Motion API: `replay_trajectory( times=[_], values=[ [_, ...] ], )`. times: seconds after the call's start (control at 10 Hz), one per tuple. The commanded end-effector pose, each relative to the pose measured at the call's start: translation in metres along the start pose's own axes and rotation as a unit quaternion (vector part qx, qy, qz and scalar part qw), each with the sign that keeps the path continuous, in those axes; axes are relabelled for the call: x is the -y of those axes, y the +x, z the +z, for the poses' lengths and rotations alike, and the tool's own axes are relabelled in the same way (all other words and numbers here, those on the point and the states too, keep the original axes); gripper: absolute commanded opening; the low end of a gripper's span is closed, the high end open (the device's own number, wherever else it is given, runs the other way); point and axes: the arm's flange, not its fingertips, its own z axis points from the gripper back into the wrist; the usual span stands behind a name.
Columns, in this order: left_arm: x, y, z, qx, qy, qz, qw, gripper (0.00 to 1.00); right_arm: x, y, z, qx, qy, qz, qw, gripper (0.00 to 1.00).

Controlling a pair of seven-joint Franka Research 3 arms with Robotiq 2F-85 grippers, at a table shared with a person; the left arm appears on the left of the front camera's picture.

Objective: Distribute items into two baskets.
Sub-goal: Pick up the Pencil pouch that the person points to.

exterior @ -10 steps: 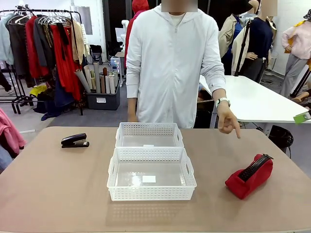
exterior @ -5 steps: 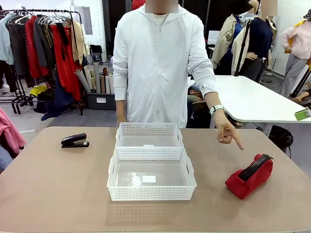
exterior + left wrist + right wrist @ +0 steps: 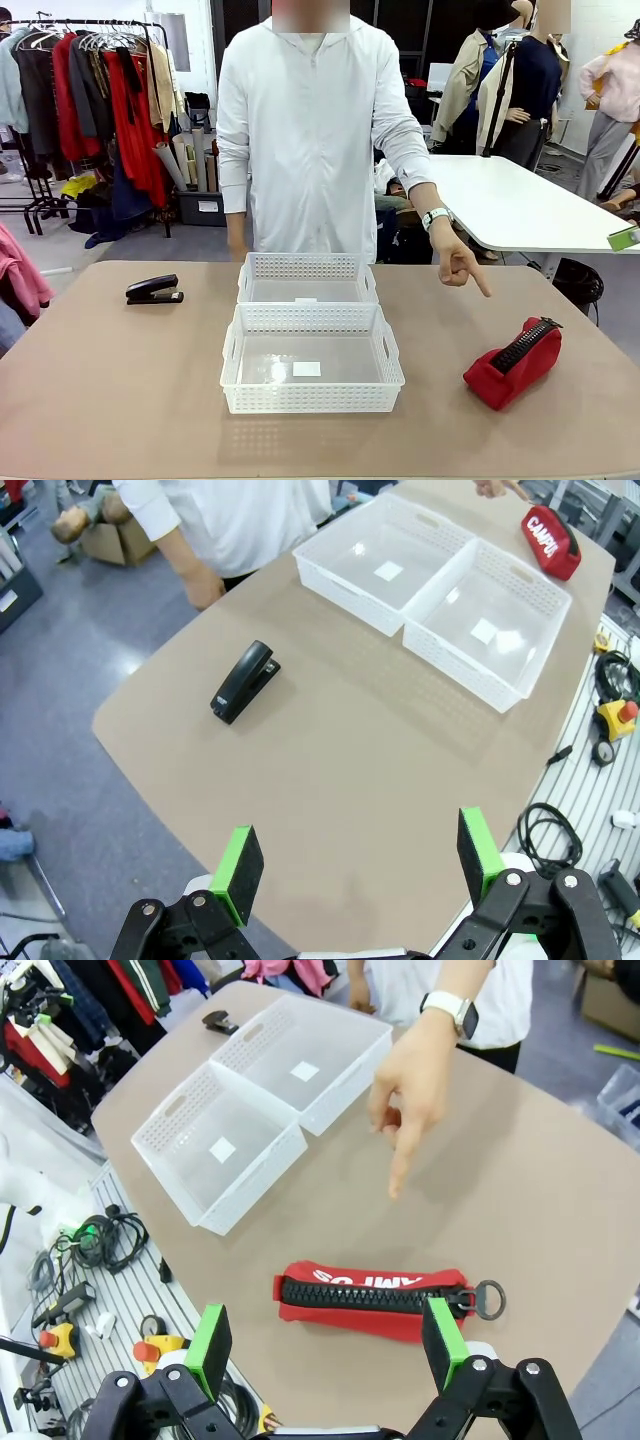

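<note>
Person's pointing hand point(image 3: 458, 265) has edged left; soft red CAMPUS pouch point(image 3: 513, 362) suits a mid-body pinch; left gripper point(image 3: 358, 860) and right gripper point(image 3: 327, 1342) spread, empty.

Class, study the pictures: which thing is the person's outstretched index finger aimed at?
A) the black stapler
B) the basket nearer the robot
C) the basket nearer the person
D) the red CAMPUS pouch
D: the person's hand points down and outward at the red CAMPUS pouch on the robot's right, while the black stapler lies on the far side of both baskets.
</note>
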Motion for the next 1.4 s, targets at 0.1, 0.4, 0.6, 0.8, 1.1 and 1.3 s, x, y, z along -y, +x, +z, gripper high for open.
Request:
replay_trajectory(
  times=[0.1,0.4,0.6,0.8,1.1,1.3],
  values=[
    [0.0002,0.0,0.0009,0.004,-0.003,-0.004,1.0,1.0,0.0008,0.001,-0.0003,0.012,0.005,0.005,1.0,1.0],
    [0.0002,0.0,0.0009,0.004,-0.003,-0.004,1.0,1.0,0.0008,0.001,-0.0003,0.012,0.005,0.005,1.0,1.0],
    [0.0002,0.0,0.0009,0.004,-0.003,-0.004,1.0,1.0,0.0008,0.001,-0.0003,0.012,0.005,0.005,1.0,1.0],
    [0.0002,0.0,0.0009,0.004,-0.003,-0.004,1.0,1.0,0.0008,0.001,-0.0003,0.012,0.005,0.005,1.0,1.0],
    [0.0002,0.0,0.0009,0.004,-0.003,-0.004,1.0,1.0,0.0008,0.001,-0.0003,0.012,0.005,0.005,1.0,1.0],
    [0.0002,0.0,0.0009,0.004,-0.003,-0.004,1.0,1.0,0.0008,0.001,-0.0003,0.012,0.005,0.005,1.0,1.0]
  ],
)
